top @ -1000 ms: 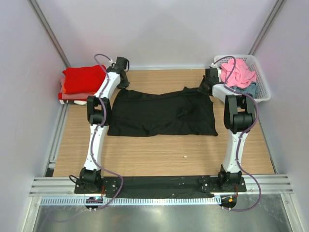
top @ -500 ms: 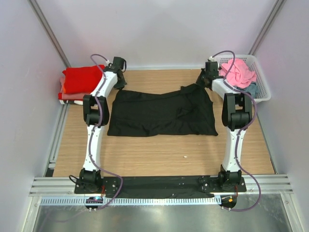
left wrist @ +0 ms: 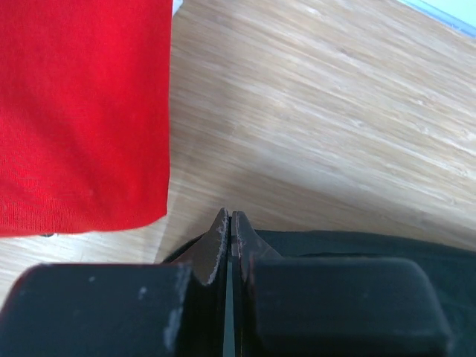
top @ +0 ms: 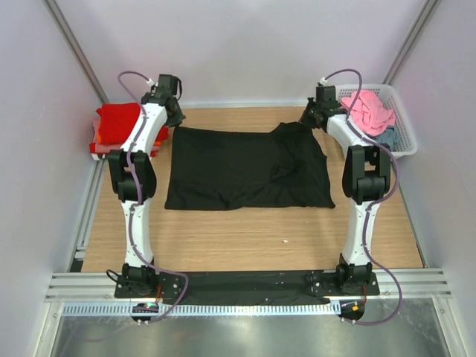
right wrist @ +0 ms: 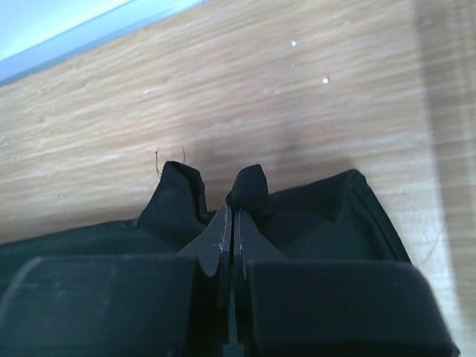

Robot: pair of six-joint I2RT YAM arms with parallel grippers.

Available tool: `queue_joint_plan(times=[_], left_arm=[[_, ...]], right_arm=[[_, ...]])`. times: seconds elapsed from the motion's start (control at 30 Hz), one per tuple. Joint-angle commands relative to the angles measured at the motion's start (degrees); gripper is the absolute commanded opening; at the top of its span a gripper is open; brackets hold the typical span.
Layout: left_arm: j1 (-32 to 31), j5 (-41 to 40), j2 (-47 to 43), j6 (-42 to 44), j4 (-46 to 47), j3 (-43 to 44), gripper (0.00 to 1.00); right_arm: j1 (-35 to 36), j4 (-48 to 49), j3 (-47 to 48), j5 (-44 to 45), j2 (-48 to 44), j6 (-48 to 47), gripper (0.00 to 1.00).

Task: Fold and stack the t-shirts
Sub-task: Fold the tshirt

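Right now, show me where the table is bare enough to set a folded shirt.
Widest bare patch: the near strip of table, bordered by the black t-shirt. Crowded: red stack far left, basket far right.

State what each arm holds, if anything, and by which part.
Both pinch the black cloth t-shirt at its far edge: left gripper at the left corner, right gripper at the right corner.

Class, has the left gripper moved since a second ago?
Yes: the left gripper shifted left, towards the red t-shirt stack, holding the black t-shirt.
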Motion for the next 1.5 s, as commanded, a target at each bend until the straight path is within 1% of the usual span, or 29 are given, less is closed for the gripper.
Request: queue_joint_plan(times=[0.0, 0.23, 0.33, 0.43, 0.57, 0.73, 0.93, 1.1, 1.47], left_arm=[[0.1, 0.7, -3.9, -0.3, 0.5, -2.6, 0.0], [0.2, 1.5, -5.8, 1.1, 0.6, -6.1, 0.0], [0.2, 1.7, -6.2, 2.1, 0.7, -7.8, 0.0], [0.7, 1.7, -7.1, 2.3, 1.8, -10.9, 0.0], [1.6, 1.9, -9.6, 2.4, 4.0, -16.0, 0.0], [1.9, 1.9, -11.2, 2.6, 4.7, -18.7, 0.0], [1.9, 1.9, -13.2, 2.2, 5.1, -21.4, 0.0], [1.9, 2.4, -15.0, 1.9, 5.6, -23.6, 0.0], [2.0, 2.2, -17.9, 0.6, 6.3, -28.7, 0.0]], right_arm=[[0.6, -0.7, -2.0, -0.6, -7.2, -1.4, 0.01], [1.2, 0.4, -8.8, 0.6, -12.9, -2.0, 0.02], [1.5, 0.9, -13.4, 0.8, -15.6, -1.9, 0.01], [1.7, 1.4, -16.3, 1.0, -18.3, -1.9, 0.02], [2.2, 2.6, -22.8, 1.4, -21.7, -1.9, 0.01], [2.6, 3.3, -28.2, 2.3, -25.2, -2.1, 0.01], [2.7, 4.2, -33.2, 2.9, -29.7, -2.1, 0.01], [2.7, 4.5, -35.4, 3.0, -33.0, -2.2, 0.02], [2.7, 5.6, -42.7, 3.3, -38.2, -1.8, 0.01]])
